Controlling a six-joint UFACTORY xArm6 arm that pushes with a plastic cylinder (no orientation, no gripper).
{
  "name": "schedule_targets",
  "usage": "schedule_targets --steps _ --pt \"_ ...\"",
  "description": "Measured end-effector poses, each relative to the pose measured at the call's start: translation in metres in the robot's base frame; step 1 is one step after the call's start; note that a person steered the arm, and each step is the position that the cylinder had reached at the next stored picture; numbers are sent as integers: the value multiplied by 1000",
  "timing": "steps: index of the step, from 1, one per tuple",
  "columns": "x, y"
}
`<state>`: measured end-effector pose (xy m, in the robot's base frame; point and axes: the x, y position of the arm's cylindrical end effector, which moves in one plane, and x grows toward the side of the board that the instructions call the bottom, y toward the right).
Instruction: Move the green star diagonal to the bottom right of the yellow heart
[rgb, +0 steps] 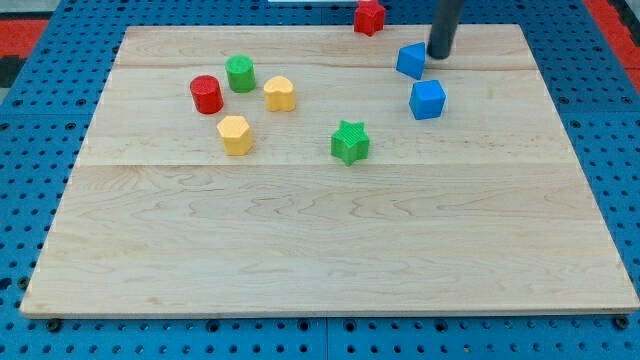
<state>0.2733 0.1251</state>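
The green star (350, 142) lies near the board's middle, a little toward the view's top. The yellow heart (280, 94) lies up and to the view's left of it. My tip (441, 55) stands near the view's top right, just right of a blue block (411, 61) and well apart from the green star.
A green cylinder (240, 74) and a red cylinder (206, 94) lie left of the yellow heart. A yellow hexagon (235, 135) lies below them. A blue cube (427, 100) lies below my tip. A red star (369, 17) sits at the wooden board's (330, 260) top edge.
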Motion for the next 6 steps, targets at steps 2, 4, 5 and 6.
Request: schedule_targets --steps 2,4,5,6 --pt "5 -43" --pt "50 64" --pt "82 26" --pt "93 -57"
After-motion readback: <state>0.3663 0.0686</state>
